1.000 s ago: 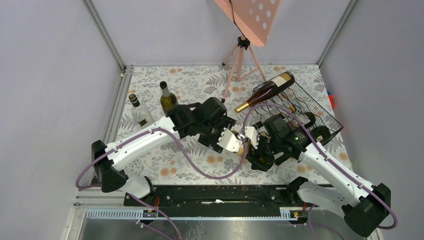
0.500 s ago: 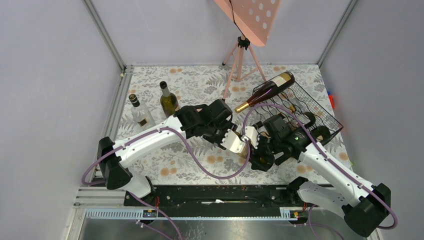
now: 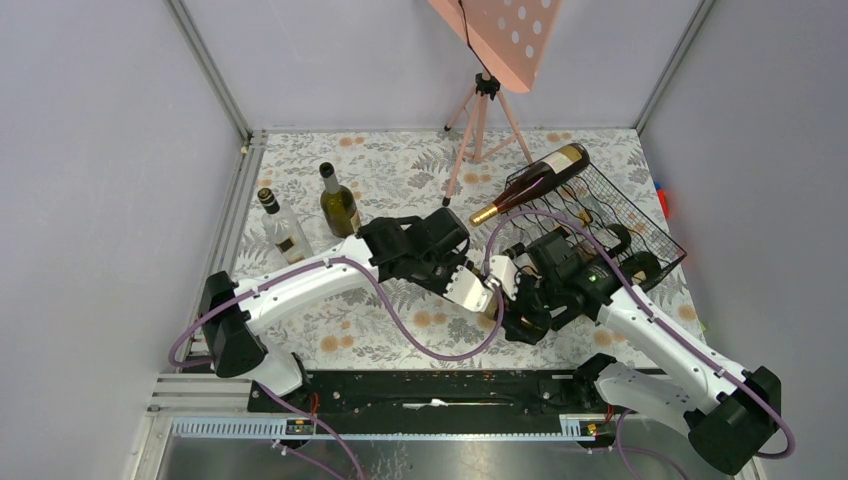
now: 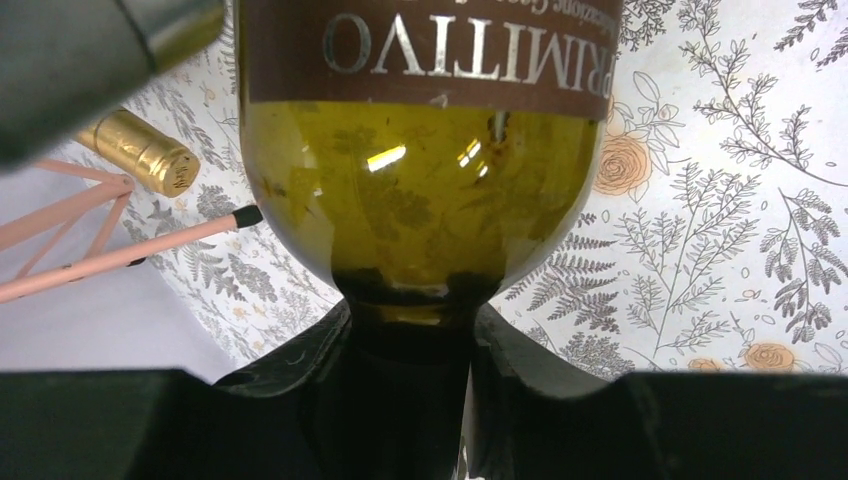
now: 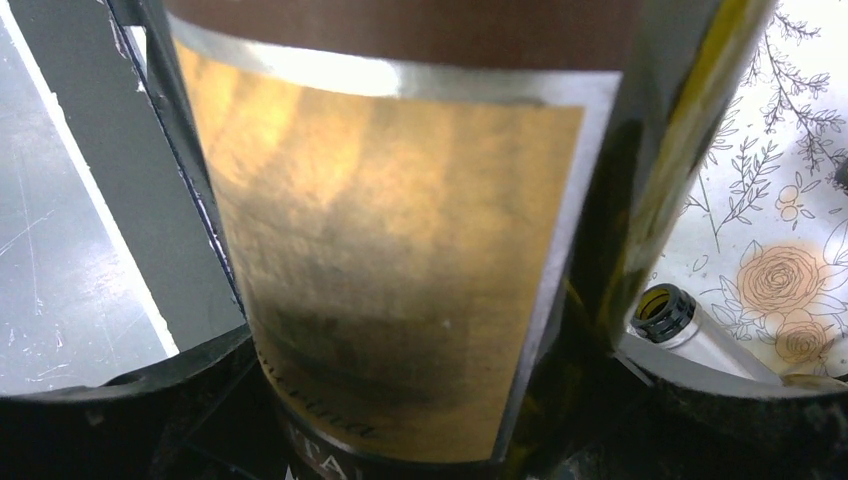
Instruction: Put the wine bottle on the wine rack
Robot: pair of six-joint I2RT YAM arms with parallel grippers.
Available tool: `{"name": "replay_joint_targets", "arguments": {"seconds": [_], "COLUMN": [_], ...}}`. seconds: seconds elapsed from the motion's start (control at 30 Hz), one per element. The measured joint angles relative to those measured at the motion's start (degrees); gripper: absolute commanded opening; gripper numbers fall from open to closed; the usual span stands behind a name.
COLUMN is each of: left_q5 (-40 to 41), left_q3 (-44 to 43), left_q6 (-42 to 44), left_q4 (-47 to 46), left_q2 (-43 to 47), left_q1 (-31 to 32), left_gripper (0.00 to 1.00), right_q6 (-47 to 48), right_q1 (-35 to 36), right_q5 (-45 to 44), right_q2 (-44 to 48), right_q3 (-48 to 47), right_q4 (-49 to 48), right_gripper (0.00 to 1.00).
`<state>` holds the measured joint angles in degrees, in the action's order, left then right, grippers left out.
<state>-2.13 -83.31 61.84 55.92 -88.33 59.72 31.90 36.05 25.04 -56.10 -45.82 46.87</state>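
Black left fingers: closed on the neck of the wine bottle, one on each side just below the shoulder. I read the left gripper as clamped there.
Right gripper: clamped round the bottle's body, with its dark fingers pressed against both flanks at the gold label.
Grippers from above: my two wrists meet nose to nose over the near middle of the table, left and right, with the bottle almost hidden between them.
Wine bottle: olive-green glass with a brown band reading PRIMITIVO, upside down in my left wrist view. It is held between the two grippers, in no cradle, near the rack's near-left end. I cannot tell whether it touches the floral cloth.
Wine rack: black thin wire on the right side of the table, just beyond my right arm's wrist.
Second bottle: dark glass with a gold foil cap, lying aslant on top of the rack. Its neck overhangs the rack's left edge.
Pink tripod stand: at the far middle, with its legs on the cloth left of the rack.
Clear bottle and green bottle: upright, side by side at the far left, beyond my left arm.
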Motion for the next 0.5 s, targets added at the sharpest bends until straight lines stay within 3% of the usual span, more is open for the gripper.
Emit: {"name": "replay_joint_targets", "arguments": {"seconds": [0.07,0.1,0.5], "left_q5": [0.02,0.02,1.2], "left_q3": [1.01,1.77,7.98], "left_q6": [-0.61,-1.11,-4.26], "left_q4": [-0.83,-1.33,-1.09], "left_q2": [0.11,0.24,3.91], "left_q1": [0.07,0.07,-3.43], "left_gripper": [0.0,0.0,0.0], "right_q6": [-0.04,-0.28,-1.16], "right_q1": [0.0,0.0,0.0], "right_q5": [-0.35,-0.37,-5.01], "right_q2": [0.13,0.2,6.25], "right_q3": [0.28,0.39,0.37], "right_q4": [0.04,-0.07,-3.91], "right_gripper": [0.98,0.99,1.0]}}
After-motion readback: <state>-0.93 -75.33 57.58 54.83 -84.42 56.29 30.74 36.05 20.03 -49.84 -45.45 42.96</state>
